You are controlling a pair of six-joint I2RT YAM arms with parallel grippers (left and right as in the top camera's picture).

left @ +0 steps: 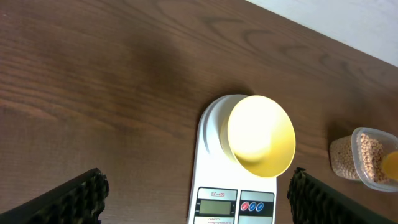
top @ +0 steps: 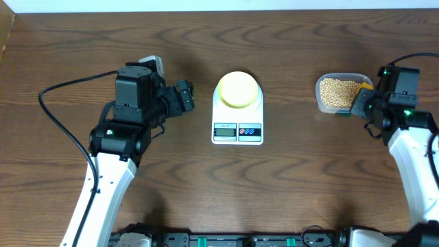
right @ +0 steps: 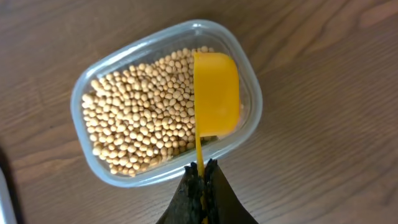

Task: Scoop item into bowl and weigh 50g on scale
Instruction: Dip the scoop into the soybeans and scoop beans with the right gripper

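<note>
Across the dark wooden counter (top: 288, 192), seen from overhead, the white scale (top: 237, 134) sits at the middle with the pale-yellow bowl (top: 238, 90) resting on its platform. The left gripper (top: 184, 97) hovers just beside the scale's left edge, pointing toward it and apart from both scale and bowl. Well off to the right, a clear plastic tub (top: 319, 96) holds the beans (top: 337, 90). The right gripper (top: 367, 108) is at the tub's right end, with a yellow scoop (top: 361, 101) at its tip. A pale strip of wall (top: 206, 5) runs along the counter's far edge.

From the left wrist, the jaws stand wide, with a ridged black finger (left: 68, 199) in each lower corner. The scale's front lies in the gap between them, showing its grey display (left: 211, 207) and round red and blue buttons (left: 257, 206). The bowl sits just beyond, right of centre ahead. The tub of beans shows at the right edge, well apart.

From the right wrist, the jaws are pinched tight on the scoop's thin handle. The scoop's cup lies over the beans along the tub's right side. It seems to rest on top of them rather than dig in, though the angle does not settle that. Brown wood grain surrounds the tub on all sides.
</note>
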